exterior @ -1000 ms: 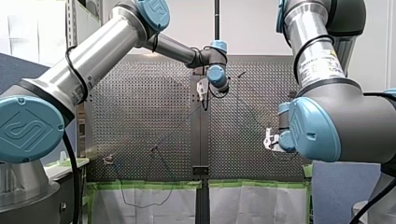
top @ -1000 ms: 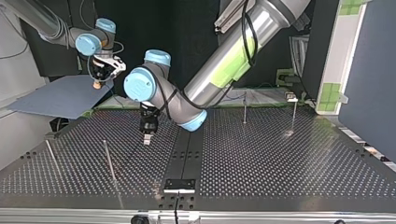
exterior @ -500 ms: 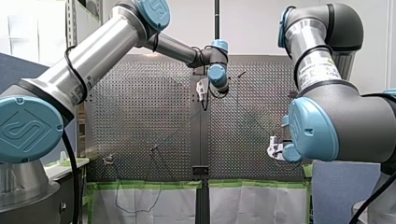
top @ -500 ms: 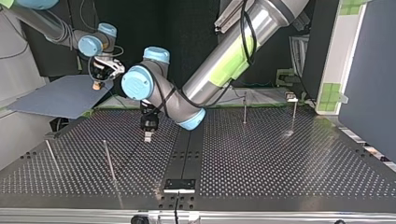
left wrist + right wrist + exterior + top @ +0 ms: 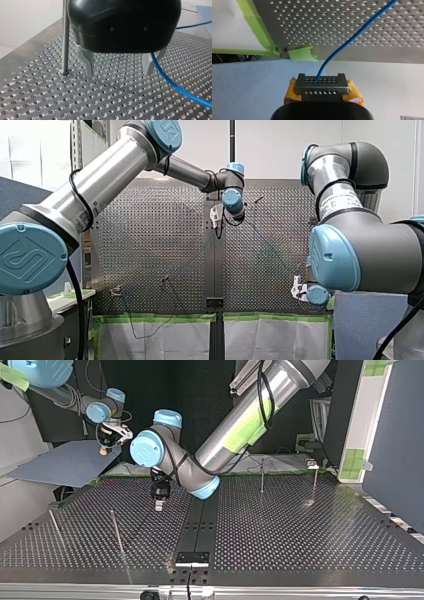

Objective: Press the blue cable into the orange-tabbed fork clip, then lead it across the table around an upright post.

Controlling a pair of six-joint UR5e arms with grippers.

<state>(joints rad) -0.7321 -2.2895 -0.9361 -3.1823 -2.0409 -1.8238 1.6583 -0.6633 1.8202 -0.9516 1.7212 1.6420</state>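
The perforated table (image 5: 300,540) is bare grey metal, with a black centre strip (image 5: 200,525) running across it in the top view; thin upright posts (image 5: 262,480) stand on it, two toward that view's left and two toward its far right; green tape (image 5: 160,318) edges the table's near side in the front view, with white sheets (image 5: 270,340) hanging below it; a white wall (image 5: 280,145) lies beyond the table there, while the top view looks into a dark backdrop (image 5: 200,400) behind the arms; a blue-grey board (image 5: 60,465) sits off the table's corner at the top view's left; my right gripper (image 5: 322,81) hangs above that board, off the table, its yellow pads (image 5: 292,93) apart on either side of a dark grey block and the blue cable (image 5: 357,33), which leaves from between them and runs out over the perforated metal; my left gripper (image 5: 118,71) points down just above the table near the centre strip, its metal fingers (image 5: 88,62) spread apart with nothing between them; the cable passes by one finger, whether touching it I cannot tell; the nearest post (image 5: 65,37) stands just beside the other finger
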